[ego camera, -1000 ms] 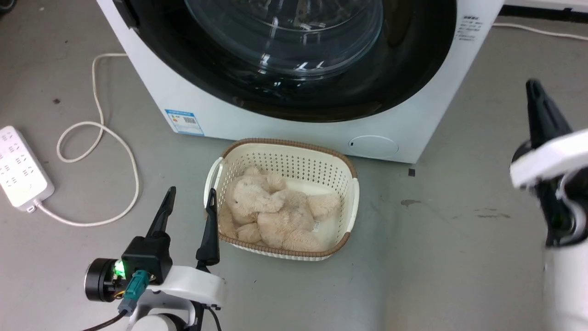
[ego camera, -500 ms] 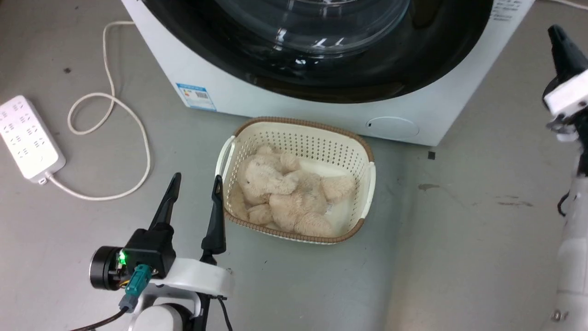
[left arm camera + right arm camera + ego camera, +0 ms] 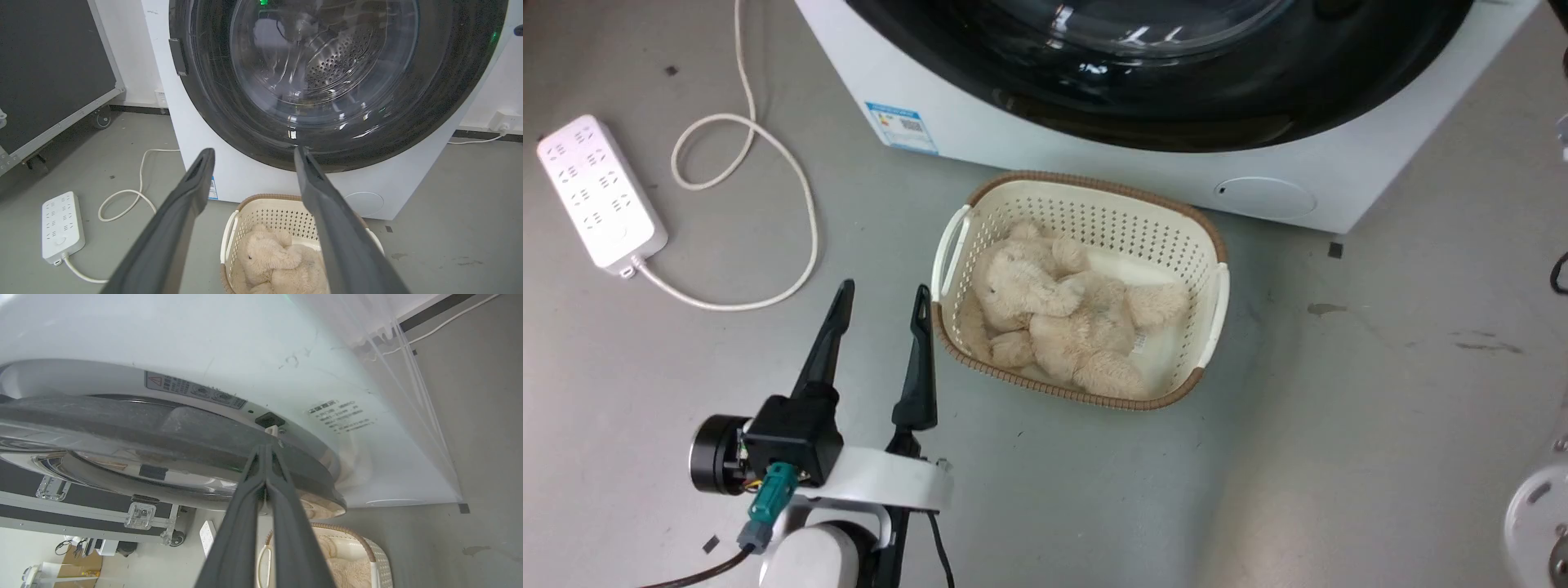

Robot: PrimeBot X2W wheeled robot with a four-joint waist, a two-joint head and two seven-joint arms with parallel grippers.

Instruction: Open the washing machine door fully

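The washing machine door (image 3: 212,102), a glossy black ring around a bulging clear glass bowl (image 3: 322,61), covers most of the white machine's front (image 3: 1029,155). In the right wrist view the door (image 3: 122,420) is seen edge-on. My right gripper (image 3: 265,448) is shut with nothing between its fingers. Its tips rest at the door's rim, just below the black latch slot (image 3: 267,419), where a small white hook shows. My left gripper (image 3: 884,287) stands open over the floor, left of the basket, and its fingers (image 3: 192,183) point toward the door from a distance.
A cream basket (image 3: 1094,192) holding a beige plush bear (image 3: 1062,318) sits on the floor right before the machine. A white power strip (image 3: 600,192) and its looped cable (image 3: 784,188) lie to the left. A small round white flap (image 3: 1264,198) is low on the machine. A black wheeled case (image 3: 49,61) stands far left.
The head camera has shifted, sliding the whole scene up and to the right. My right gripper moved along the machine's right side and left the head view. The left gripper stayed beside the basket.
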